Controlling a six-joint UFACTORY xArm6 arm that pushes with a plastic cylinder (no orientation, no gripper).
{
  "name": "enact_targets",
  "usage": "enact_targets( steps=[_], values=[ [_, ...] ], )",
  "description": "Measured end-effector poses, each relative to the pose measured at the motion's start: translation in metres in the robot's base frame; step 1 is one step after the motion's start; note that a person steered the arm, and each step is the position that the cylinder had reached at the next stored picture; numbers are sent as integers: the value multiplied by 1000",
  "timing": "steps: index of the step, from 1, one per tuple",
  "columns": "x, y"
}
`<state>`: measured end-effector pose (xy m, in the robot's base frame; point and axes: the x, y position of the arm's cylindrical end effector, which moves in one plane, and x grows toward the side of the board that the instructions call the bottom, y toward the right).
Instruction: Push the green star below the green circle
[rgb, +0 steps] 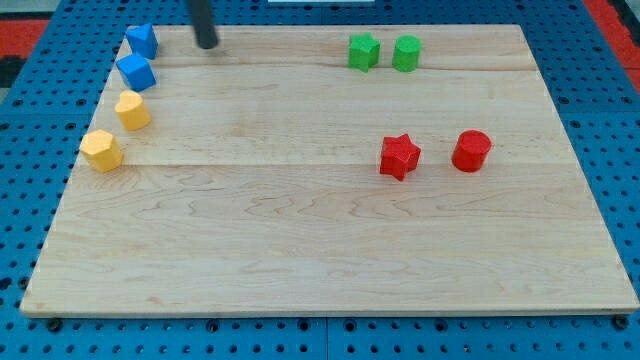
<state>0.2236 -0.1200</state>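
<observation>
The green star sits near the board's top edge, right of centre, with a clear gap between it and the green circle on its right. My tip is at the view's top left of centre, far to the left of the green star and just right of the upper blue block. It touches no block.
A second blue block lies below the first. Two yellow blocks follow down the board's left edge. A red star and a red circle sit at the right of middle. The wooden board lies on blue pegboard.
</observation>
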Motion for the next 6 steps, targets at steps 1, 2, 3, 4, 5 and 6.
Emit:
enact_targets(
  steps=[1,2,3,4,5,6],
  values=[
    [-11,106],
    [-11,179],
    [16,216],
    [31,216],
    [20,216],
    [-5,215]
  ],
)
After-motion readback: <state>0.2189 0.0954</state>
